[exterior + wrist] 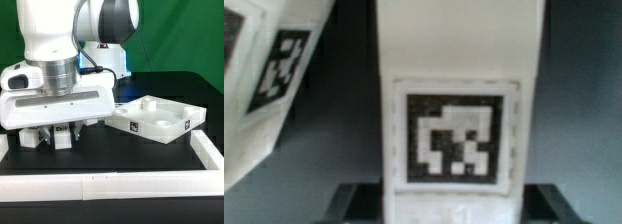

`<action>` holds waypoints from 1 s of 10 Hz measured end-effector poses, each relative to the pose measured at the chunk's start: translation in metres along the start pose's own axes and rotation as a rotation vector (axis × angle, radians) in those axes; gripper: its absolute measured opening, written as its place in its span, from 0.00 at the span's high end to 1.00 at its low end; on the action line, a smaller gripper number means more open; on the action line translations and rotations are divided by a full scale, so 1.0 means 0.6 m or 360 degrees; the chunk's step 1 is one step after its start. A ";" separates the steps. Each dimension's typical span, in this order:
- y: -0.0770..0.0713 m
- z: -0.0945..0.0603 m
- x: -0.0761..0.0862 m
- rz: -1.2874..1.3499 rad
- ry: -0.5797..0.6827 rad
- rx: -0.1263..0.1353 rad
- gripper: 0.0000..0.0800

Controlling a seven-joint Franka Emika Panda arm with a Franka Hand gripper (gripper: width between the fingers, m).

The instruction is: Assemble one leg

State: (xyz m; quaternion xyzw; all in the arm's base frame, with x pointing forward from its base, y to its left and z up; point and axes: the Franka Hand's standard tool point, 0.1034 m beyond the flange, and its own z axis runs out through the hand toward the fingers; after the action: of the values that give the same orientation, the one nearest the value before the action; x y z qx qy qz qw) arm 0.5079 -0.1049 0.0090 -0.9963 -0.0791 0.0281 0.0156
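Claw [62,128] was low over desk [120,165], clenched on leg [455,120]; socketed panel [155,118] at its 3 o'clock, ext. view.

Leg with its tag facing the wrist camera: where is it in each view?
Exterior view: the leg sits low at the exterior view's left, directly under the gripper, partly hidden by it.
Wrist view: the leg fills the centre of the picture, tag towards the camera, between the dark fingers.
Shared landmark: a second leg, tagged too, close beside it in both views.
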 end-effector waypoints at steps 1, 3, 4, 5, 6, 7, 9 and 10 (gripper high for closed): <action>0.000 0.000 0.000 0.0000 0.0000 0.0000 0.42; -0.015 -0.004 0.003 0.0027 -0.0006 0.0007 0.26; -0.031 -0.020 0.007 0.0015 -0.0007 0.0015 0.21; -0.051 -0.047 0.013 0.0001 -0.0001 0.0025 0.19; -0.073 -0.073 0.020 0.0012 0.0002 0.0035 0.19; -0.107 -0.094 0.032 0.0031 0.0027 0.0029 0.19; -0.179 -0.105 0.038 -0.0106 0.0065 0.0016 0.19; -0.194 -0.097 0.036 -0.0178 0.0063 0.0015 0.19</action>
State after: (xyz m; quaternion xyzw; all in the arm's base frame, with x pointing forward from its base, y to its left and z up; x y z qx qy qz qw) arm 0.5143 0.0116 0.0700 -0.9906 -0.1343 0.0078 0.0234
